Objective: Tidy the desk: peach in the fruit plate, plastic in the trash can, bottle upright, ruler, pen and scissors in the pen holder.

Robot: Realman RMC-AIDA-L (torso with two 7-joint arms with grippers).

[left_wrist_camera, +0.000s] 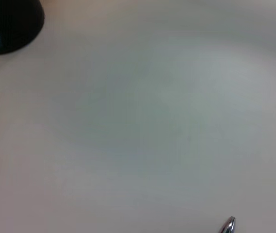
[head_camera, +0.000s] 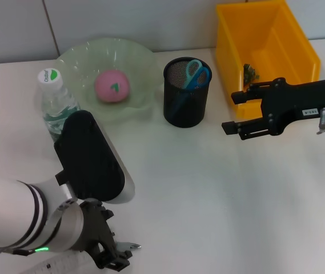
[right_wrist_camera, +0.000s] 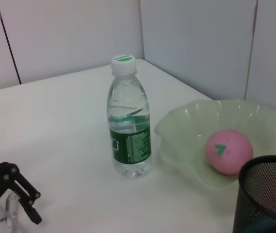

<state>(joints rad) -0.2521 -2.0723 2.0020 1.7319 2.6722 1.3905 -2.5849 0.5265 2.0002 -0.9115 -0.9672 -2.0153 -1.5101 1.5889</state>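
The peach (head_camera: 112, 86) lies in the green plate (head_camera: 139, 57) at far left. The bottle (head_camera: 55, 105) stands upright just left of it. Scissors (head_camera: 195, 74) stick out of the black holder (head_camera: 186, 107) at centre. The yellow bin (head_camera: 291, 34) sits far right, the right gripper (head_camera: 231, 112) open beside it. The left gripper (head_camera: 116, 257) is low at the near edge, with a pen (head_camera: 132, 247) tip and a ruler (head_camera: 56, 265) beside it.
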